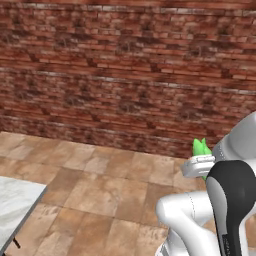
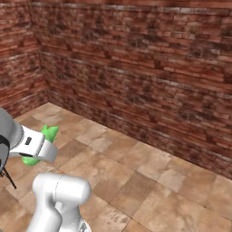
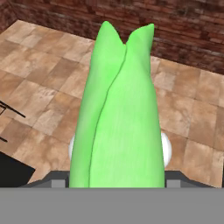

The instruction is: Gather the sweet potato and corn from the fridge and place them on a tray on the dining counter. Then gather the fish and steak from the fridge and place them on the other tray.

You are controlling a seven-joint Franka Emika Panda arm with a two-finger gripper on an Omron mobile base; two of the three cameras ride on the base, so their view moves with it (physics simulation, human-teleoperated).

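Note:
The corn [image 3: 117,109], wrapped in a bright green pointed husk, stands upright between my gripper's [image 3: 118,151] jaws, which are shut on its lower part. In the left base view the corn's leaf tips [image 1: 201,146] poke up above the white hand [image 1: 199,166], carried above the floor. From the right base view the corn [image 2: 49,134] sticks out above and below the hand [image 2: 35,147]. A corner of the white marble dining counter [image 1: 14,207] shows at the lower left of the left base view.
A red brick wall [image 1: 125,75] runs across ahead, meeting a side wall [image 2: 18,59] in a corner on the left. Brown stone floor tiles [image 2: 145,181] spread between the base and the wall. Thin dark legs [image 3: 11,111] show at the hand view's left edge.

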